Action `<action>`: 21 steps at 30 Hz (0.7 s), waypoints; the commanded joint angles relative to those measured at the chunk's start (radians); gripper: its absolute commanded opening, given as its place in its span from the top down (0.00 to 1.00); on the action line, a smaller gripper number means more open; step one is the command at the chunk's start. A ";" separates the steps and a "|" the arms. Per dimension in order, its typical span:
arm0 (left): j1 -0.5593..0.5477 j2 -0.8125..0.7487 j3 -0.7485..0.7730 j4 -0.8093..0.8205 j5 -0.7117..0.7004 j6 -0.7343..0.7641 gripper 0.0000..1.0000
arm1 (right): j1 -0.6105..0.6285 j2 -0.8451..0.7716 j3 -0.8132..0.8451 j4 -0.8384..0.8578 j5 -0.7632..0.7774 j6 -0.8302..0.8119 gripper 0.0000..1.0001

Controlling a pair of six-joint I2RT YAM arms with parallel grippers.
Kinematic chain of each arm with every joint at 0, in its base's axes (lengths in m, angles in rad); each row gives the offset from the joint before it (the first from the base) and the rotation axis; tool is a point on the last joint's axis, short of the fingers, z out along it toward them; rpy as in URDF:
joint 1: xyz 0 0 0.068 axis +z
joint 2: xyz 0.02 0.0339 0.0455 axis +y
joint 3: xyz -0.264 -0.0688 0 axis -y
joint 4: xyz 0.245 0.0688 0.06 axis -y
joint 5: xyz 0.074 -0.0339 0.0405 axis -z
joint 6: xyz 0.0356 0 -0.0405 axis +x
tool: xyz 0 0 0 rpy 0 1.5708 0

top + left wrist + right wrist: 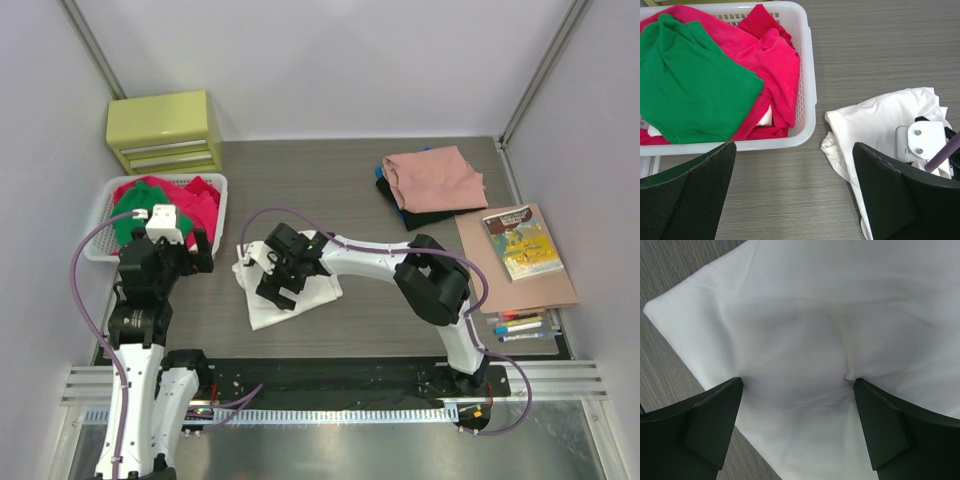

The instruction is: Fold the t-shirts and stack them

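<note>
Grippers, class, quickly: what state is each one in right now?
Left gripper: open, holding nothing.
Right gripper: open, tips pressing on the white shirt, nothing gripped.

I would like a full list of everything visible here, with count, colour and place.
white t-shirt: one, white, table centre
green t-shirt: one, green, top of basket
red and magenta t-shirts: at least two, in basket
salmon-pink t-shirt: one, salmon, far right
black t-shirt: one, black, under it
basket: one, white, left
drawer unit: one, yellow-green, far left
book: one, yellowish, on brown board, right
markers: several, mixed colours, near right
left tool: one, black, open, beside basket
right tool: one, black, open, on white t-shirt
</note>
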 commanded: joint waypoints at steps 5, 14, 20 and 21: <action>0.007 -0.007 -0.002 0.000 0.029 0.011 0.00 | -0.015 0.066 -0.010 0.074 0.114 0.042 0.00; 0.007 -0.010 0.001 -0.007 0.031 0.013 0.00 | -0.104 0.149 0.071 0.098 0.101 0.103 0.00; 0.005 -0.010 0.001 -0.009 0.037 0.013 0.00 | -0.191 0.146 0.071 0.104 0.081 0.129 0.00; 0.008 -0.008 0.002 -0.009 0.040 0.013 0.00 | -0.196 0.132 0.061 0.113 0.076 0.131 0.00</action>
